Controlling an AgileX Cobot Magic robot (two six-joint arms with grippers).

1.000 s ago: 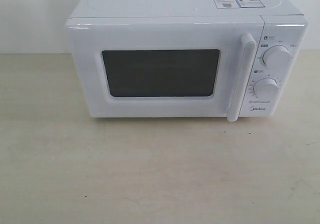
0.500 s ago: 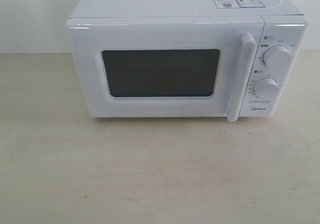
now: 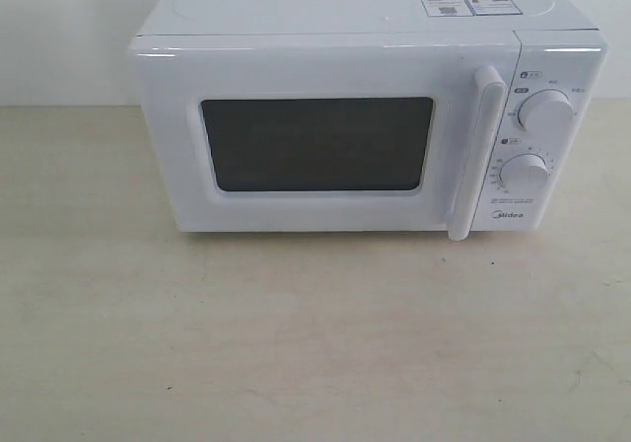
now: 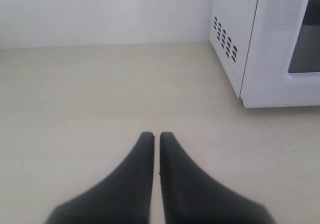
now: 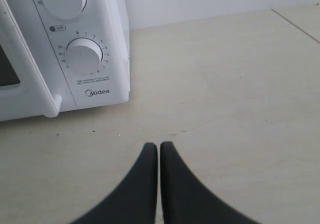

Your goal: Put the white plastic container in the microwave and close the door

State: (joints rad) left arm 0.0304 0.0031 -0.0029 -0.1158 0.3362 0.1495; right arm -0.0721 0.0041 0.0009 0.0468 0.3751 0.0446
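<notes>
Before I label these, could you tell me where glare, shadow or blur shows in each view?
Exterior view: sharp, with glare streaks on the top front edge of the microwave, its window dark, and a faint shadow beneath. Left wrist view: the left gripper is soft-edged and the microwave nearly washed out. Right wrist view: the right gripper is blurred, the dial print legible.

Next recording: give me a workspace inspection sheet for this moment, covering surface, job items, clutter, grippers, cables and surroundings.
Surface: pale table with faint specks and scuffs.
Job's things: microwave upright at the back of the table; door shut, handle beside two dials; white plastic container in no view, and the dark window hides the inside.
Clutter: nothing seen.
Grippers: left gripper shut and empty, above the table off the microwave's vented side; right gripper shut and empty, off the dial panel.
Cables: nothing seen.
Surroundings: plain white wall behind.
</notes>
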